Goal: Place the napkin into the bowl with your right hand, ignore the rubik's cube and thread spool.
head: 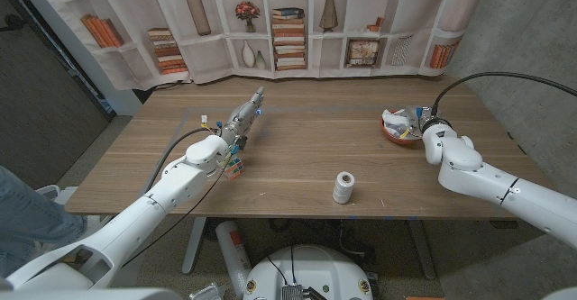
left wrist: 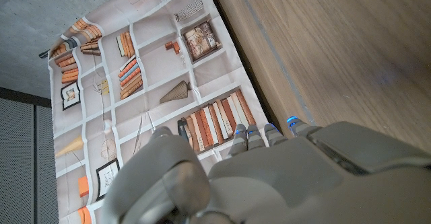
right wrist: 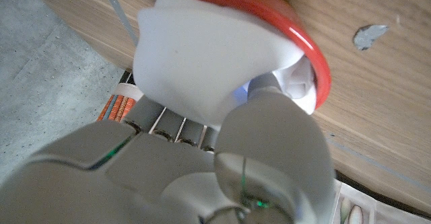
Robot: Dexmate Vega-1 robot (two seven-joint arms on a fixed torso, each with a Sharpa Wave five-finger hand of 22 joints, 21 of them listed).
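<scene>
White napkin (right wrist: 195,56) in red bowl (right wrist: 316,62), touching right hand (right wrist: 222,163)

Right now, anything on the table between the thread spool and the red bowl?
Nothing: head view shows bare wood between the thread spool and the red bowl, which holds the napkin.

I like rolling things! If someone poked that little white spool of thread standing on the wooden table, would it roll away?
Probably not at first. The small white thread spool stands upright on its flat end, so a gentle poke would likely just slide it. A harder push might tip it, and lying on its round side it could roll. It looks light for its size.
</scene>
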